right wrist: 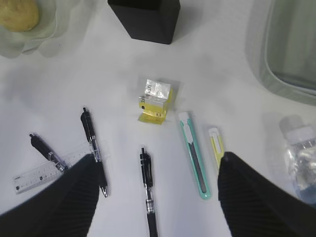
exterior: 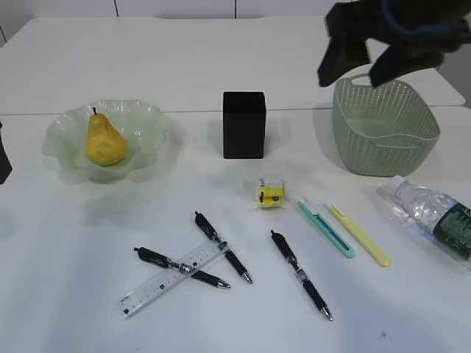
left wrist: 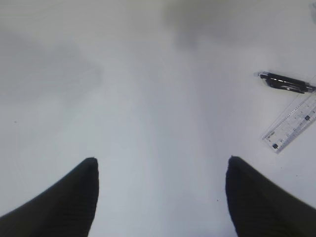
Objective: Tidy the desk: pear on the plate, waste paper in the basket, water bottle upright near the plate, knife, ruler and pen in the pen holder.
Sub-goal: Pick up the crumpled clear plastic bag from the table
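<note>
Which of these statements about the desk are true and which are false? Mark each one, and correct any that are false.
1. The pear sits on the green glass plate. True.
2. The water bottle stands upright beside the plate. False: it lies on its side at the right edge of the desk, near the basket.
3. The crumpled wrapper is inside the basket. False: it lies on the desk in front of the black pen holder.
4. Two pens cross the clear ruler. True.
5. The right gripper holds a pen. False: its jaws are open and empty, above the desk.
</note>
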